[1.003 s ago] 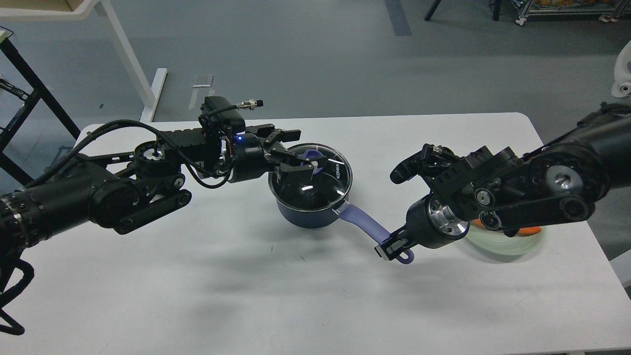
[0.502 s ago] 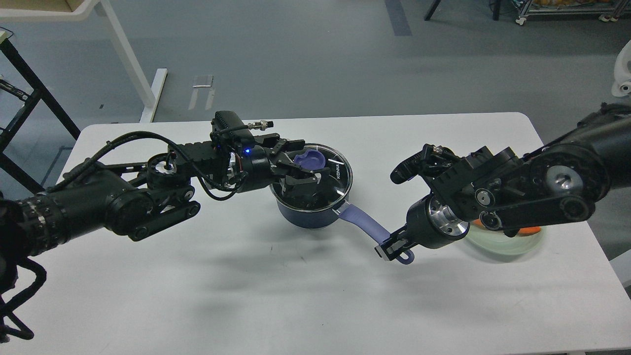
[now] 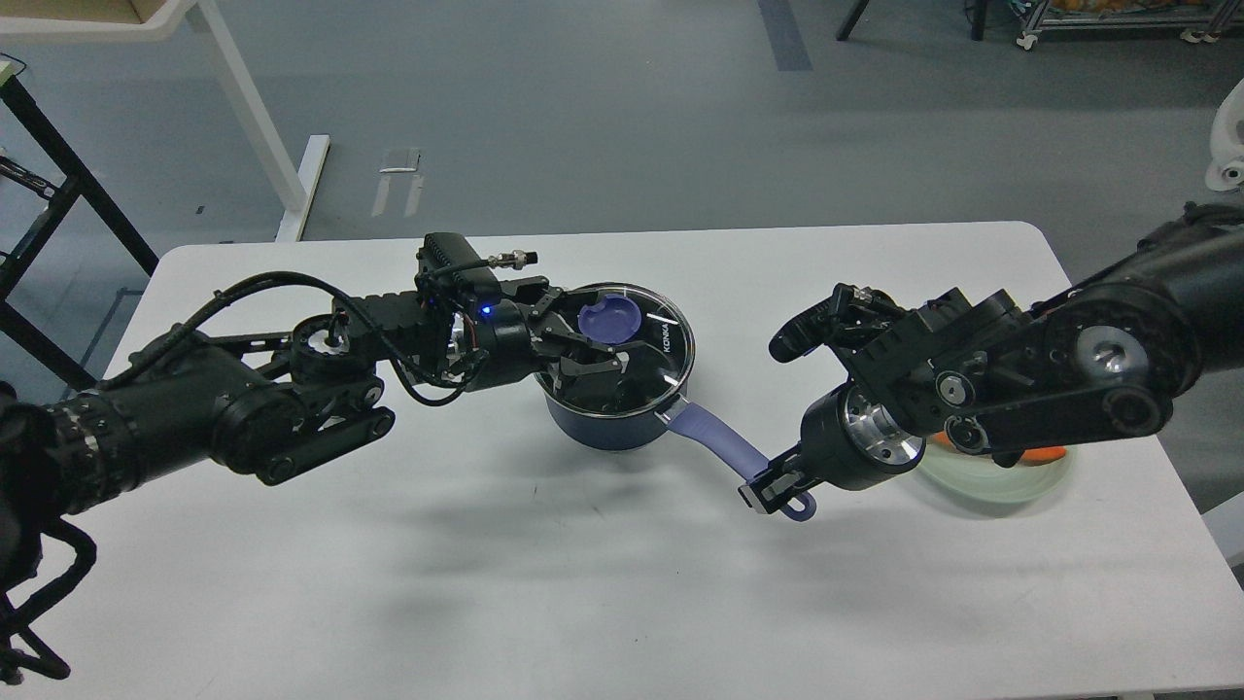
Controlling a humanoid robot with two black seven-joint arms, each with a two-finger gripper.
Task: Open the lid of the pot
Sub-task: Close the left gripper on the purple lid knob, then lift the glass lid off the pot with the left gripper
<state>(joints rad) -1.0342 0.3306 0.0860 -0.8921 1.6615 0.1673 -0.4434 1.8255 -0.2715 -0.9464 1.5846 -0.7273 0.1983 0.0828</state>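
While the left arm reaches in from the left edge across the white bench (image 3: pixel 389 583), its tool (image 3: pixel 591 342) sits low over the lid (image 3: pixel 649 335), on the lid's left part. The two fingers (image 3: pixel 595 367) of the left tool are spread apart, and the flat lavender knob (image 3: pixel 608 317) shows between the upper and the lower one; I cannot tell if they touch the knob or the glass. A small blue light shines on the wrist behind the tool.

The lid, clear glass with a steel rim and the white word "KONKA" on its right part, rests on the pot (image 3: pixel 607 428), not lifted. This dark navy saucepan stands near the middle of the bench, a little toward the far side. Its long lavender handle (image 3: pixel 717 437) runs from the pot toward the front right.

At the end of the handle, the right tool (image 3: pixel 773 489) is closed on it, just beside the hole. Behind the right arm lies a pale green glass dish (image 3: pixel 1001 481), mostly hidden, with something orange in it.
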